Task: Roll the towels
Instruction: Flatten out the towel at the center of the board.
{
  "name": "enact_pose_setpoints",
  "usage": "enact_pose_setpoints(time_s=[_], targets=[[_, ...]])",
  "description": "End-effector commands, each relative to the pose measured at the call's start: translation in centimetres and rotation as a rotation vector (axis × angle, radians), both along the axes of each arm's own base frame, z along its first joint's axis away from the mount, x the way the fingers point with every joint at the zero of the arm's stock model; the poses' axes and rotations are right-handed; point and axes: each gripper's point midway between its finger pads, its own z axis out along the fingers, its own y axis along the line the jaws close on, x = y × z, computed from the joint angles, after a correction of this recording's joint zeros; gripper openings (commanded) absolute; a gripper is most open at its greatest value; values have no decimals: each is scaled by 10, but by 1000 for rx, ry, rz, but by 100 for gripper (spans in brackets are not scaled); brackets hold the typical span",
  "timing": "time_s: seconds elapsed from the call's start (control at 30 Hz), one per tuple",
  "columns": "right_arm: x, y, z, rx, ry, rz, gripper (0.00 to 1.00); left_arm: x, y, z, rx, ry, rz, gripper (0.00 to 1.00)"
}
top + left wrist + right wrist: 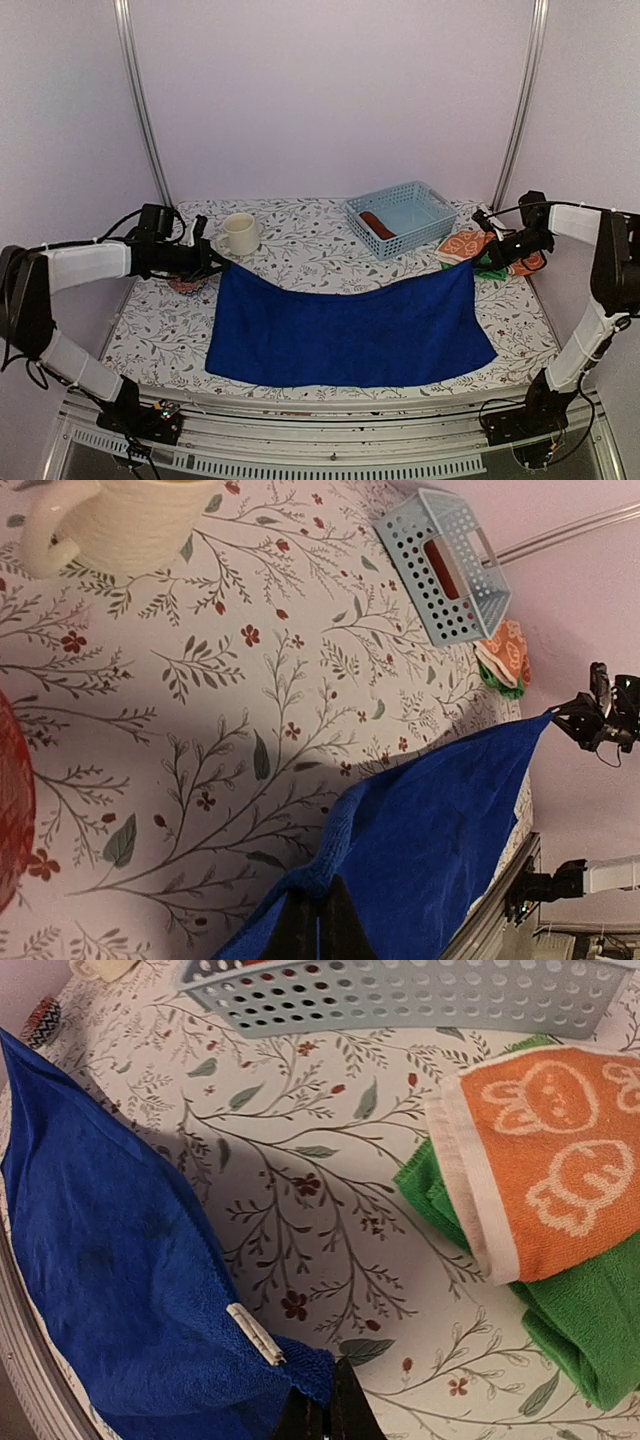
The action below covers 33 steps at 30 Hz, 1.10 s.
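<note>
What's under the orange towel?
A green towel lies under the orange towel, showing past two of its edges. How far the green one runs beneath, and whether anything else lies under there, is covered.

There's the royal-blue rectangular cloth towel [350, 325]: soft, fuzzy terry, fully matt, with a smooth white woven label [255, 1333] stitched at one edge. Under it, the white tabletop printed with leaves and red flowers [300, 240] looks flat and matt. The pale blue lattice basket [425, 238] is hard plastic with a slight sheen. The cream ribbed mug [240, 233] looks ceramic and faintly glossy. The orange cloth with white bunny pattern [545, 1150] shows looped pile and a plain woven border. The green cloth [580, 1330] beneath it is plush and matt. The silvery frame posts [140, 100] look like brushed metal.
</note>
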Motion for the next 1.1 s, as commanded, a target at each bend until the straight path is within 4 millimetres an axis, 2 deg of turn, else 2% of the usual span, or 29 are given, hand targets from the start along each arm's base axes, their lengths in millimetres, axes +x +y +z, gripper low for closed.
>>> enact_pose_setpoints(time_s=[0.0,0.1,0.2,0.3,0.43,0.63,0.9,1.07], targets=[[71,-27,-16,-102,-70,-94,4,60,-16,-3,17,-78,-41,0],[96,-35,-25,-119,-61,-119,6,86,-19,-19,36,-59,-36,0],[110,-37,-33,-125,-52,-133,6,100,-21,-32,41,-41,-37,0],[116,-40,-43,-133,-33,-136,7,107,-25,-43,32,-23,-40,0],[118,-43,-54,-151,-18,-141,7,109,-23,-45,42,-28,-31,0],[114,-42,-50,-153,-25,-134,7,106,-17,-35,50,-49,-29,0],[98,-23,-16,-83,-66,-37,9,95,1,-6,62,-113,21,0],[90,-11,-17,-113,-24,34,9,89,12,3,78,-134,44,0]])
